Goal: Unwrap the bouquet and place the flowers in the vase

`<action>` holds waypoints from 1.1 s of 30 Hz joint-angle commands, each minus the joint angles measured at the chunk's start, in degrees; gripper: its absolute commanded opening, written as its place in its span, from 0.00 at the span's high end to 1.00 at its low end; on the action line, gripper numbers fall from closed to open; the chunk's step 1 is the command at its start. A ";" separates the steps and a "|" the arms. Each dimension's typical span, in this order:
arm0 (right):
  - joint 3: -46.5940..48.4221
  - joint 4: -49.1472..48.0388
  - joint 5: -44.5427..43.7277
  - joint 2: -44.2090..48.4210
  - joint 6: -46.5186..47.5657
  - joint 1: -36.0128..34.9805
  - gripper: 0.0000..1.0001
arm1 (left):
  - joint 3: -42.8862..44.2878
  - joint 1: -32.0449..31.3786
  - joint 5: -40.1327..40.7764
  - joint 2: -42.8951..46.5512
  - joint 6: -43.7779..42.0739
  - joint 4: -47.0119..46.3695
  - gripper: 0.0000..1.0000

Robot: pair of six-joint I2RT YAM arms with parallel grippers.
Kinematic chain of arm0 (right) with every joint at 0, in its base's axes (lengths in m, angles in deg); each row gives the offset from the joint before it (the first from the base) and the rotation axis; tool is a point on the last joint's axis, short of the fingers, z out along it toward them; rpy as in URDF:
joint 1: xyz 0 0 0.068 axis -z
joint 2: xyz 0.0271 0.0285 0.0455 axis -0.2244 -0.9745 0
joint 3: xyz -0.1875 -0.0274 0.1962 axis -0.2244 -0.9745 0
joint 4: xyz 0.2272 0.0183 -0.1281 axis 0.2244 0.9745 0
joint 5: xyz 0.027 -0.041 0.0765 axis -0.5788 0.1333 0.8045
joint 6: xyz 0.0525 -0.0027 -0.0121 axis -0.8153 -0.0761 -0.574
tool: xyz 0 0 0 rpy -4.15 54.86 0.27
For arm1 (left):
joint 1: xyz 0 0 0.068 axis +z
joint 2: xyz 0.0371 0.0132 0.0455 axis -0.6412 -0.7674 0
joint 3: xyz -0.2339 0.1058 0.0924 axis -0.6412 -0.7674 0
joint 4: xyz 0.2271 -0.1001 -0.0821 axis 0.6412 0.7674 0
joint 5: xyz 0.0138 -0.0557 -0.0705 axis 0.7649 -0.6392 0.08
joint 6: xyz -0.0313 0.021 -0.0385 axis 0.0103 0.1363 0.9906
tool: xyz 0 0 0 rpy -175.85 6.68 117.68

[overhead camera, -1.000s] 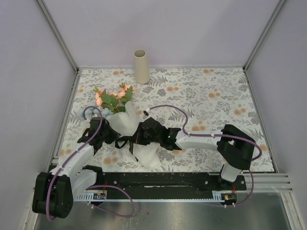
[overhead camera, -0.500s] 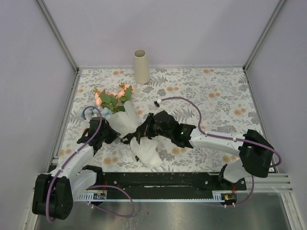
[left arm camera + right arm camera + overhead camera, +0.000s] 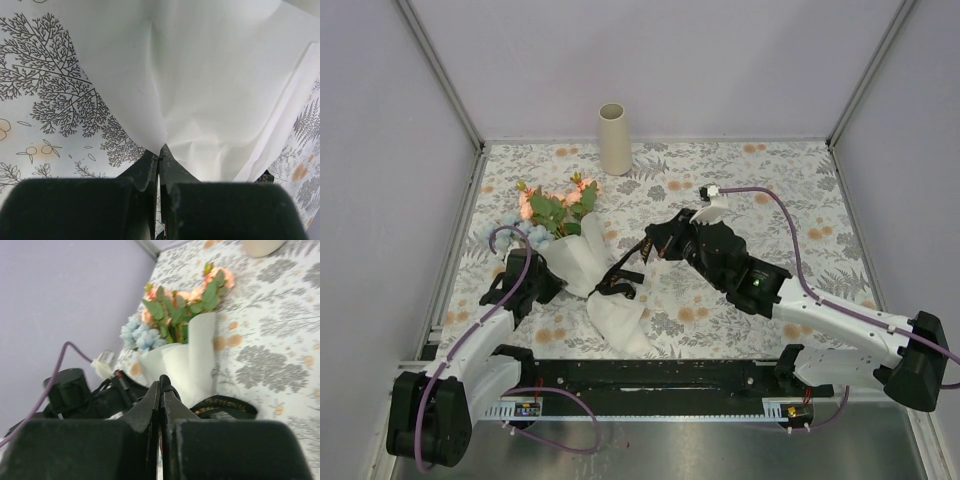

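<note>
- Bouquet [image 3: 563,215] lies on table [image 3: 790,200], left of centre, blooms toward the far side, white wrap [image 3: 582,260] on.
- Vase [image 3: 614,140] upright at far edge, well apart from bouquet.
- Left gripper [image 3: 159,150]: jaws pinched shut on wrap's edge.
- Right gripper [image 3: 160,382]: jaws closed on black ribbon [image 3: 625,272], strand running back to wrap.

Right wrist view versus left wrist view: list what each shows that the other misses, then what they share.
Only the right wrist view: the flowers rising from the white paper, the black ribbon looped on the floral table cover, the left arm, and the vase cut off at the top edge. Only the left wrist view: the left gripper shut on a crease of the white paper. Both: the white paper, the floral table cover, and shut fingers.
</note>
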 commanded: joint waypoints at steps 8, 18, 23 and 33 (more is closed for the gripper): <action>5.20 4.02 -6.44 1.03 13.22 9.06 1.00 | 0.64 0.31 3.12 1.78 -1.25 1.52 1.00; 11.97 0.78 1.83 -5.99 23.25 13.37 1.00 | 1.34 0.31 4.44 2.48 -1.34 2.14 1.00; 15.75 7.69 11.13 -11.88 20.97 15.22 0.84 | 2.49 0.31 2.25 2.30 -1.95 2.49 1.00; -11.11 -9.56 34.87 -9.35 6.73 15.13 0.41 | 3.54 0.31 -3.73 5.99 -5.29 3.71 1.00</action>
